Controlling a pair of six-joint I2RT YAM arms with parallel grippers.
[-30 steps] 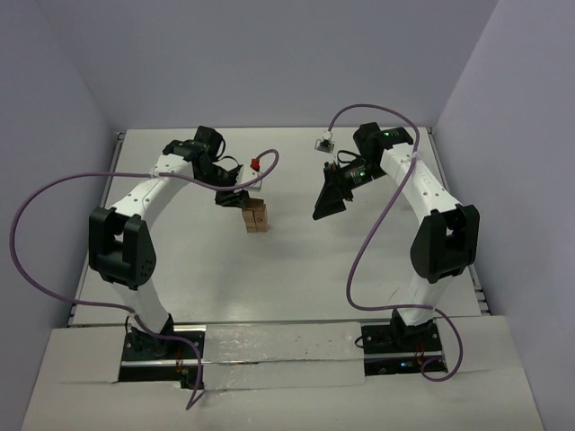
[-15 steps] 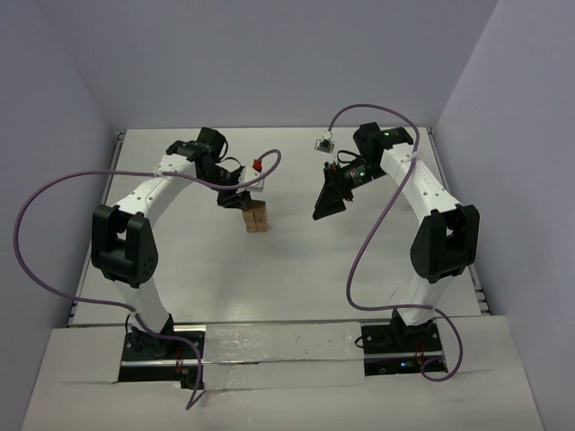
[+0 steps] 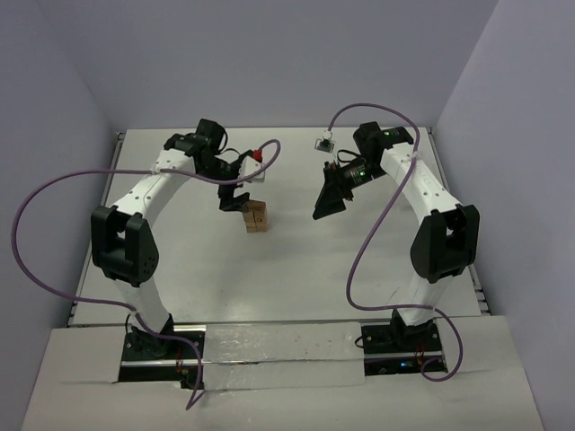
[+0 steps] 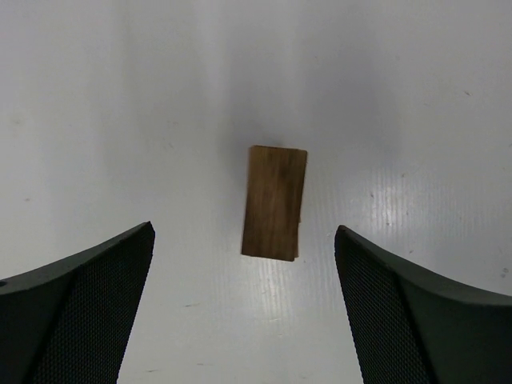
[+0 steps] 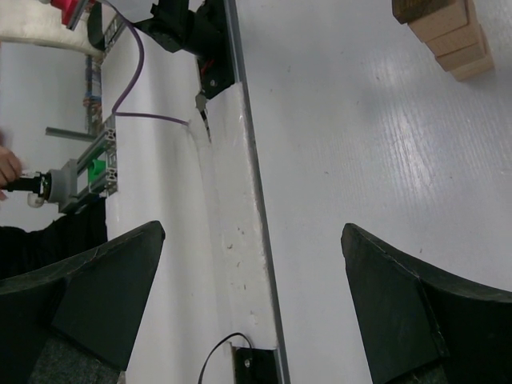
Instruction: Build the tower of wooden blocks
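The tower [image 3: 256, 216] is a short upright stack of tan wood blocks on the white table, left of centre. From straight above, the left wrist view shows only its darker top block [image 4: 274, 202]. My left gripper [image 3: 235, 199] hangs just above and left of the stack, its jaws wide apart [image 4: 244, 232] and touching nothing. My right gripper [image 3: 328, 203] hovers apart to the right of the stack, also open [image 5: 252, 232] and empty. The stack [image 5: 444, 32] appears in the upper right corner of the right wrist view.
Purple cables [image 3: 54, 193] loop off both arms. A raised white strip [image 5: 232, 200] and metal rail mark the table's edge in the right wrist view, with a person's hand [image 5: 8, 168] beyond it. Pale walls close in the back and sides.
My left gripper was shut on the top block of the stack; its jaws have now sprung wide and it has drawn slightly back and up. The right arm has not moved.
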